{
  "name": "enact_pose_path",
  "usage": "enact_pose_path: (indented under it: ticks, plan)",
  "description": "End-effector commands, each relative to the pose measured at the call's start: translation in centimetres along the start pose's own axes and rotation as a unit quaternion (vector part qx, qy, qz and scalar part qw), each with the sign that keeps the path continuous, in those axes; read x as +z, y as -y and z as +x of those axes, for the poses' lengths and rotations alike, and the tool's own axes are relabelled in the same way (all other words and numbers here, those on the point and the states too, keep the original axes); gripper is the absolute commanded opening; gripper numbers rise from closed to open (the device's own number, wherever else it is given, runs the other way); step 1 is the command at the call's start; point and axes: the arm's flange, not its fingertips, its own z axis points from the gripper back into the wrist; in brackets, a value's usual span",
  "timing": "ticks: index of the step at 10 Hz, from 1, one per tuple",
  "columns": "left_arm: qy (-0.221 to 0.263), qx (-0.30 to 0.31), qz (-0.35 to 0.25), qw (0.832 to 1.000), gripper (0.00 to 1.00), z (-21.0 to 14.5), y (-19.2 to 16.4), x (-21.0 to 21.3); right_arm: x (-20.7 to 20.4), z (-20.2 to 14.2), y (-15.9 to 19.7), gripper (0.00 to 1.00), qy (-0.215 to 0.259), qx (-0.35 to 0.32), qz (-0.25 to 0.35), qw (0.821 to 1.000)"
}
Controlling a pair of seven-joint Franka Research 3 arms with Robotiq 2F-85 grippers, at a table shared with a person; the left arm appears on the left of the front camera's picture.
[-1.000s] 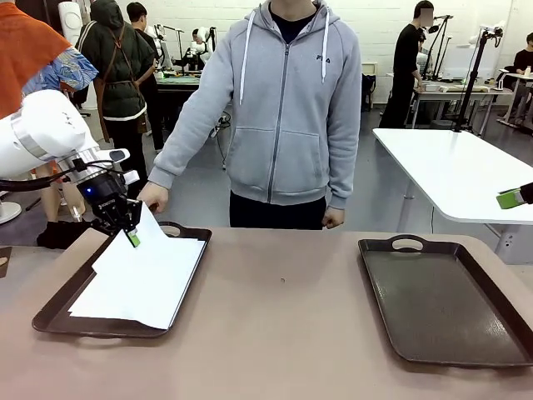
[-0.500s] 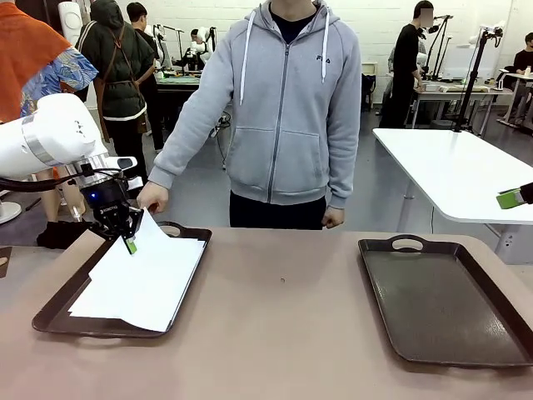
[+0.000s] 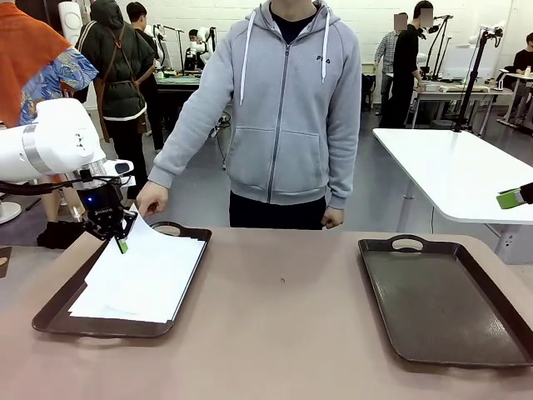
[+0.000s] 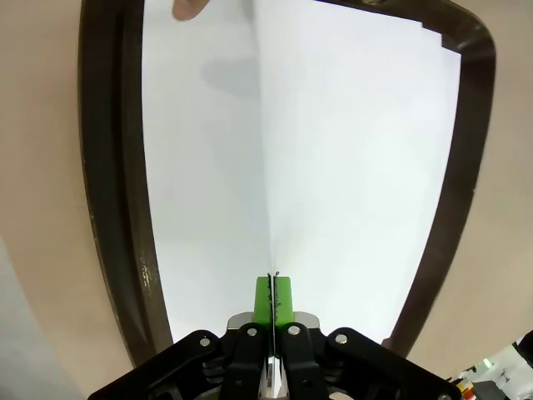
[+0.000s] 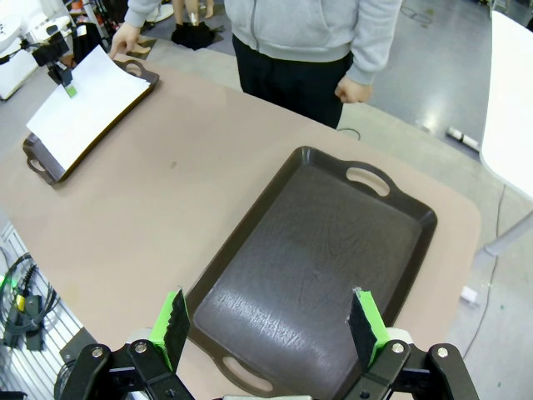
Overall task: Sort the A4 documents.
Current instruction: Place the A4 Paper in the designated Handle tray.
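My left claw is clamped on the top A4 document's left edge, over the left tray. My right claw hangs spread apart above the empty right tray, across the worktop.
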Motion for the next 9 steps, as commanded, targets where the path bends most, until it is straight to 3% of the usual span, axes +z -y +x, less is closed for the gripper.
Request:
enact_pose_path:
  ticks: [1,3,9]
  plan:
    - [-0.002,0.018,0.019,1.000,0.01,-0.31,-0.27,-0.62,-0.20,-0.07,0.07,1.00,0.002,-0.001,0.008,1.000]
    - [-0.009,0.016,0.021,1.000,0.01,-0.25,-0.37,-0.72,-0.20,-0.07,0.07,1.00,0.002,-0.001,0.008,1.000]
    - [-0.004,0.010,0.024,1.000,0.61,0.18,-0.34,-0.25,-0.20,-0.07,0.07,1.00,0.002,-0.001,0.008,1.000]
